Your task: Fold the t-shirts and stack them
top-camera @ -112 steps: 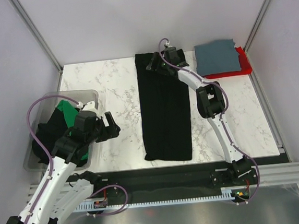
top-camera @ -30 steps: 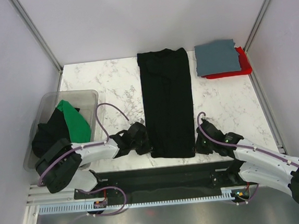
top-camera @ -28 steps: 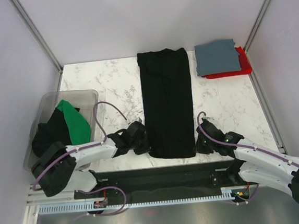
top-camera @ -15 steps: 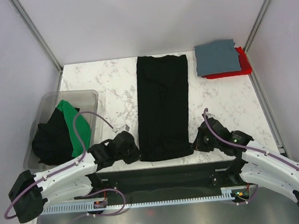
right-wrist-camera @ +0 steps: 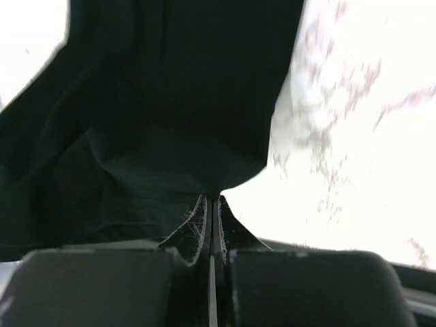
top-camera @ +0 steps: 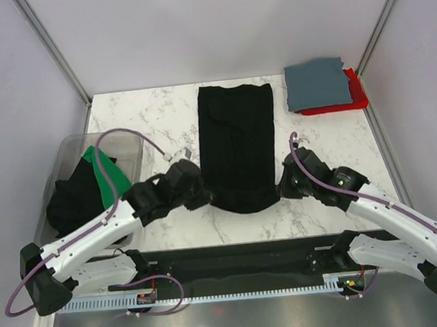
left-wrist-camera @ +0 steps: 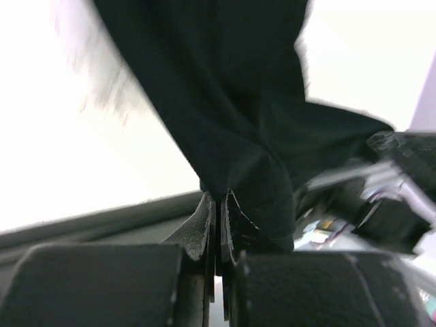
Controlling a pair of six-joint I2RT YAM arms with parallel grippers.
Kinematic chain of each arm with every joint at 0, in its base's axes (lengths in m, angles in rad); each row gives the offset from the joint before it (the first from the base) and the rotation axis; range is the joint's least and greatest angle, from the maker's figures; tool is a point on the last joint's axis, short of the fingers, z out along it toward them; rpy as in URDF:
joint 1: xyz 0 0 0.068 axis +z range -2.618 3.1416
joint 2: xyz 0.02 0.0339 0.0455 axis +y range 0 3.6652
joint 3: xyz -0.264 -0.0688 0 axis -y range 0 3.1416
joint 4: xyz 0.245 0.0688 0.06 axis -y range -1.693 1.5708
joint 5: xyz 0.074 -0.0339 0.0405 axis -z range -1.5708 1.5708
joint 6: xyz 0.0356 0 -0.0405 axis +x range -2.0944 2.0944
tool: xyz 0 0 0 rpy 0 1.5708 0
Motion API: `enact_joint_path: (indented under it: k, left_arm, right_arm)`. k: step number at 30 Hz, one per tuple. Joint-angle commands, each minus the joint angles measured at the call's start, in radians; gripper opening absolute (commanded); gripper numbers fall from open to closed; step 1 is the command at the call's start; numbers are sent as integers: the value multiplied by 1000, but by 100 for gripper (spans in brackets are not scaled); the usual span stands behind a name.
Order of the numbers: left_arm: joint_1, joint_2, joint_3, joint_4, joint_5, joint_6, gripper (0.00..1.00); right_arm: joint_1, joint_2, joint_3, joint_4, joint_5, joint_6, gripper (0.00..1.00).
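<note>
Four t-shirts are counted in the top view. One long black t-shirt [top-camera: 237, 143] is laid lengthwise down the middle of the counter [top-camera: 153, 119], its far end flat and its near end gathered into a curve between the two arms. One grey-blue t-shirt [top-camera: 317, 84] is folded and set on top of one red tray [top-camera: 354, 94] at the far right corner. One green t-shirt [top-camera: 107, 181] and a second black t-shirt [top-camera: 73, 203] are bundled together in the single clear plastic bin [top-camera: 124, 139] at the left edge.

Two grippers are seen. The left gripper [top-camera: 201, 198] is closed tight on the near left corner of the long black t-shirt, and in the left wrist view the cloth is pinched between fingers pressed together. The right gripper [top-camera: 286, 188] is closed in the same way on the near right corner, with the hem caught between its fingers in the right wrist view.

The counter is white marble-patterned, with a black strip [top-camera: 242, 257] along its near edge. It is enclosed by pale grey walls [top-camera: 214, 26], and two metal posts [top-camera: 51, 48] are slanted up from its far corners.
</note>
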Motion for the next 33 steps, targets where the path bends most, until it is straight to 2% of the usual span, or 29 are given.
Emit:
enact_joint_path:
  k: [1,5,13,17,29,33]
  left_arm:
    - [106,95,163,-58,-55,185,2]
    - [238,233,347,-50,34,294,2]
    - [419,503,563,-50,180,412,2]
    - [464,641,651,-49,221,447,2]
    - [548,929,864,-50,284,516,2]
    - [583,1055,956,-55,326,521,4]
  right_arm:
    - [-19,102,169,-1,158,-117,0]
    - [-69,224,301,10,204,-203,0]
    - [-272,444,494,82,113,-338,0]
    - [-303,526,554,110,82,-364,0]
    - [-375,756,622,206,21,-393,0]
    - [-413,886,688,223,20,-395,0]
